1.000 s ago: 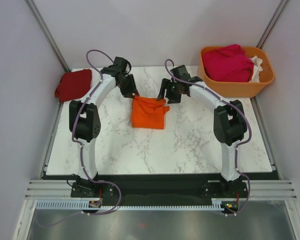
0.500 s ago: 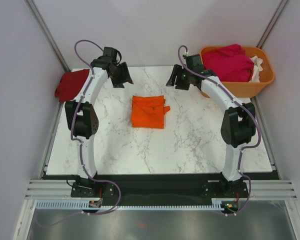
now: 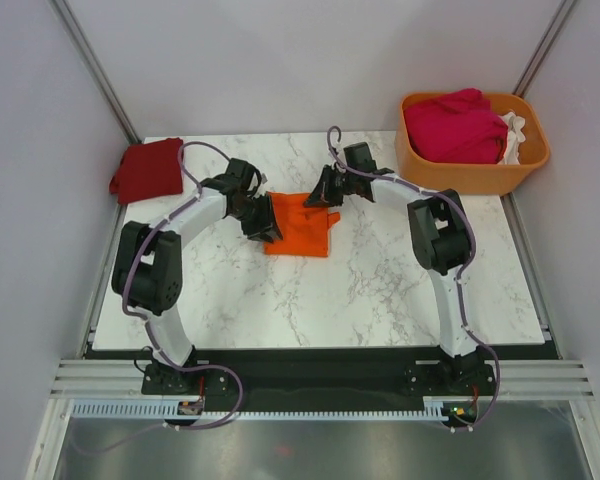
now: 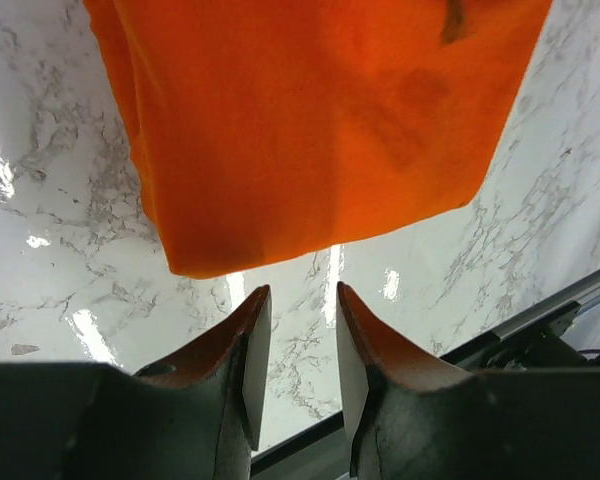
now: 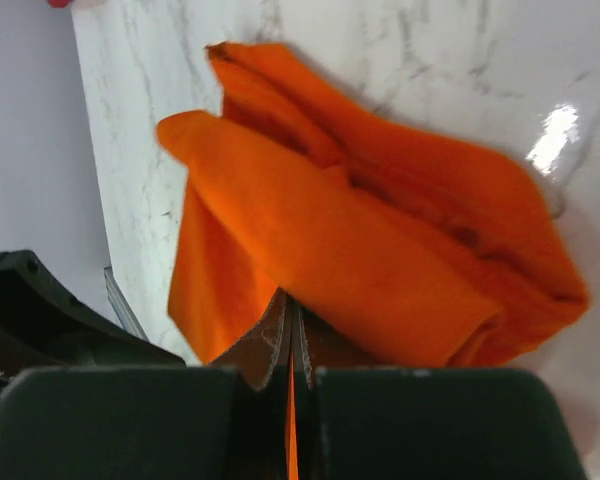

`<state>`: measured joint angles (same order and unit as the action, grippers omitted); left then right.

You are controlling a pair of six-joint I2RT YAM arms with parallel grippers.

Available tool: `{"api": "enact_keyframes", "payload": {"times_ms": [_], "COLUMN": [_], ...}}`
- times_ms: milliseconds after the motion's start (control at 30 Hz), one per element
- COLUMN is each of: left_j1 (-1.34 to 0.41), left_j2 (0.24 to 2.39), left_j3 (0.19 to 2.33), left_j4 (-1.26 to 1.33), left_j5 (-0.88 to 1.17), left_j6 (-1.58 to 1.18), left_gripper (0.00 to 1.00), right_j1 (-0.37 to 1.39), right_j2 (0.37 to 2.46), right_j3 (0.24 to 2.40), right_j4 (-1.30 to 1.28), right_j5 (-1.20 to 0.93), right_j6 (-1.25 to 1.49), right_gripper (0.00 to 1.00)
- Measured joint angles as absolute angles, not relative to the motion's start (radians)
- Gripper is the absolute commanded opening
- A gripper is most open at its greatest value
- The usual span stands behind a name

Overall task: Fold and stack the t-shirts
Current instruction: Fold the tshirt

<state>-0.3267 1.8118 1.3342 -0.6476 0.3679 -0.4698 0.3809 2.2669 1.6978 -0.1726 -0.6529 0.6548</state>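
Observation:
The bright orange t-shirt [image 3: 302, 227] lies folded in the middle of the table. My left gripper [image 3: 263, 226] sits low at its left edge. In the left wrist view its jaws [image 4: 300, 295] stand apart over bare marble, just short of the orange t-shirt [image 4: 320, 130]. My right gripper [image 3: 319, 191] is at the shirt's far right corner. In the right wrist view its jaws [image 5: 288, 300] are pressed together against the rumpled orange t-shirt [image 5: 380, 260], with an orange sliver between them. A dark red t-shirt [image 3: 148, 168] lies folded at the table's far left corner.
An orange plastic basket [image 3: 472, 178] stands at the back right, holding a magenta t-shirt [image 3: 454, 126] and a white one [image 3: 516, 130]. The marble table [image 3: 380, 280] ends at a black strip in front of the arm bases. Grey walls close in on both sides.
Both arms swung from raised positions down to the orange t-shirt. The right gripper went from wide open to shut, and the left gripper's jaws stayed about as far apart.

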Motion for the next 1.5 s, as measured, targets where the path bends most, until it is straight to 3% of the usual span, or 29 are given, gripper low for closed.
{"api": "enact_keyframes", "payload": {"times_ms": [233,367,500,567,667,700,733,800,833,1000,1300,1500], "left_j1": [-0.322,-0.321,-0.321,-0.322,-0.322,-0.322,-0.322,-0.322,-0.32,-0.294,-0.229,-0.211], "left_j2": [1.88,1.895,1.869,1.858,1.816,1.789,1.756,1.686,1.655,1.584,1.772,1.871], "left_j3": [1.287,1.22,1.183,1.178,1.175,1.175,1.176,1.185,1.198,1.251,1.2,1.185], "left_j4": [-0.56,-0.505,-0.46,-0.454,-0.469,-0.478,-0.489,-0.502,-0.506,-0.487,-0.37,-0.289], "left_j5": [0.339,0.321,0.316,0.315,0.311,0.308,0.301,0.279,0.263,0.204,0.241,0.308], "left_j6": [-0.471,-0.492,-0.507,-0.511,-0.514,-0.511,-0.512,-0.506,-0.502,-0.485,-0.466,-0.467], "left_gripper": [0.34,0.34,0.4,0.51,0.72,0.76,0.8,0.81,0.79,0.78,0.78,0.77], "right_j1": [0.324,0.293,0.27,0.265,0.264,0.264,0.265,0.266,0.266,0.264,0.261,0.263], "right_j2": [2.407,2.469,2.512,2.517,2.517,2.517,2.516,2.513,2.503,2.333,1.752,1.689], "right_j3": [1.806,1.869,1.886,1.886,1.898,1.907,1.923,1.966,1.988,1.979,1.539,1.348], "right_j4": [-0.167,-0.149,-0.135,-0.134,-0.136,-0.139,-0.146,-0.154,-0.158,-0.166,-0.111,-0.145], "right_j5": [-0.718,-0.764,-0.791,-0.806,-0.807,-0.806,-0.806,-0.803,-0.797,-0.766,-0.727,-0.701], "right_j6": [0.66,0.663,0.676,0.685,0.689,0.693,0.701,0.702,0.707,0.703,0.632,0.561], "right_gripper": [0.09,0.1,0.09,0.11,0.3,0.55,0.67,0.88,0.9,0.95,0.98,0.97]}}
